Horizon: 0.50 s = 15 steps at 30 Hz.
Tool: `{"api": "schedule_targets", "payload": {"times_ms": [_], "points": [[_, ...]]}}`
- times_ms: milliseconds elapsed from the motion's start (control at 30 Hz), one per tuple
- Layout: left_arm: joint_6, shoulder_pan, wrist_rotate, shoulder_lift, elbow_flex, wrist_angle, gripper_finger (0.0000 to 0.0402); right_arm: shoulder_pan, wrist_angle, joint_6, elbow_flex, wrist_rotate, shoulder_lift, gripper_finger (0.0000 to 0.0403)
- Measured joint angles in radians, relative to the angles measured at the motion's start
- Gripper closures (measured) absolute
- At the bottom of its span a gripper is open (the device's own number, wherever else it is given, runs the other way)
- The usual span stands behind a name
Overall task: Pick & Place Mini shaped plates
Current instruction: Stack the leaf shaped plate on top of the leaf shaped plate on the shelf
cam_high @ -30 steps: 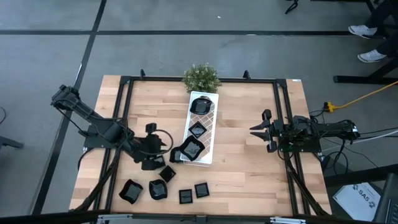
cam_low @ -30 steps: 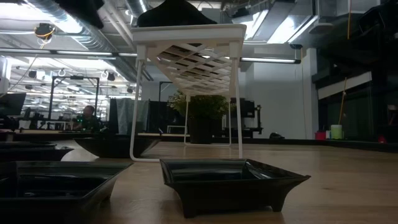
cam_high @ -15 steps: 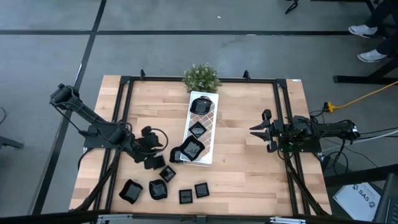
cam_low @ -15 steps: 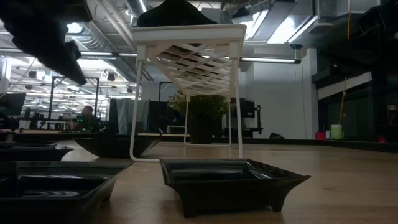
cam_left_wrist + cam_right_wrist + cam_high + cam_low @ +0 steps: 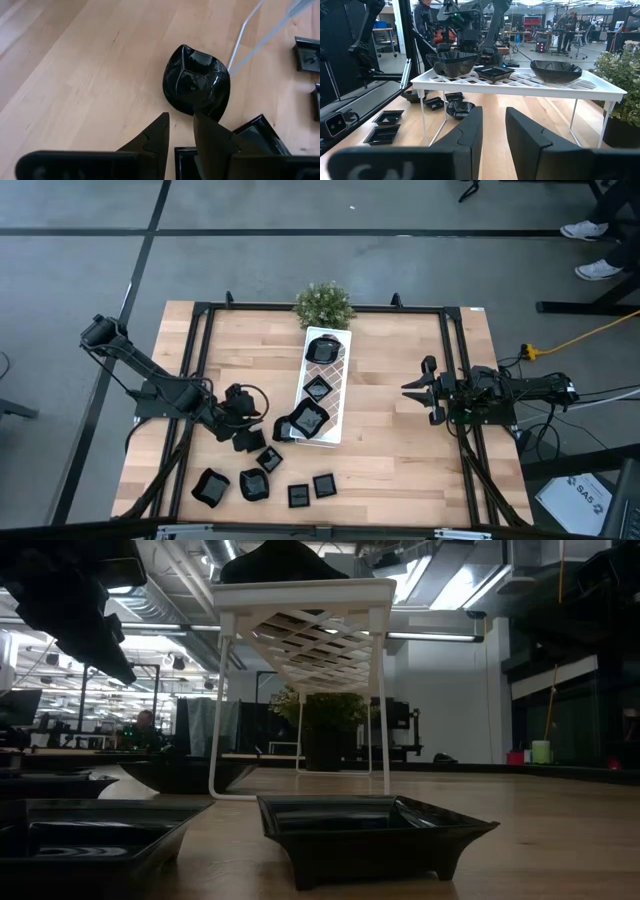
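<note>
Several glossy black mini plates [image 5: 254, 485] lie flat on the wood near the table's near edge; up to three more sit on the white lattice tray [image 5: 334, 376]. My left gripper [image 5: 246, 426] hangs left of the tray's near end, open by a narrow gap and holding nothing. In the left wrist view its fingertips [image 5: 181, 117] stop just short of a rounded black plate [image 5: 196, 86] resting on the table by a tray leg, with a square plate [image 5: 258, 136] beside it. My right gripper [image 5: 410, 389] waits open near the right edge.
The tray stands raised on thin white legs [image 5: 382, 690], with table room beneath. A green potted plant [image 5: 323, 304] sits at its far end. Black frame rails [image 5: 196, 350] run along the table's sides. Bare wood lies between tray and right arm.
My left gripper has drawn back slightly toward the table's left edge and come lower, its dark body dropping into the low view's upper left. The plates and the tray have kept their places.
</note>
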Motion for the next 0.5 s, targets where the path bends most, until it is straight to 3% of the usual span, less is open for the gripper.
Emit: {"api": "schedule_targets", "payload": {"times_ms": [333, 500], "points": [[-0.037, 0.0, 0.078, 0.0, 0.0, 0.024, 0.0316, 0.0, 0.0, 0.0, 0.0, 0.0, 0.0, 0.0318], [0.028, 0.0, 0.133, 0.0, 0.0, 0.117, 0.0319, 0.0, 0.0, 0.0, 0.0, 0.0, 0.0, 0.0318]]}}
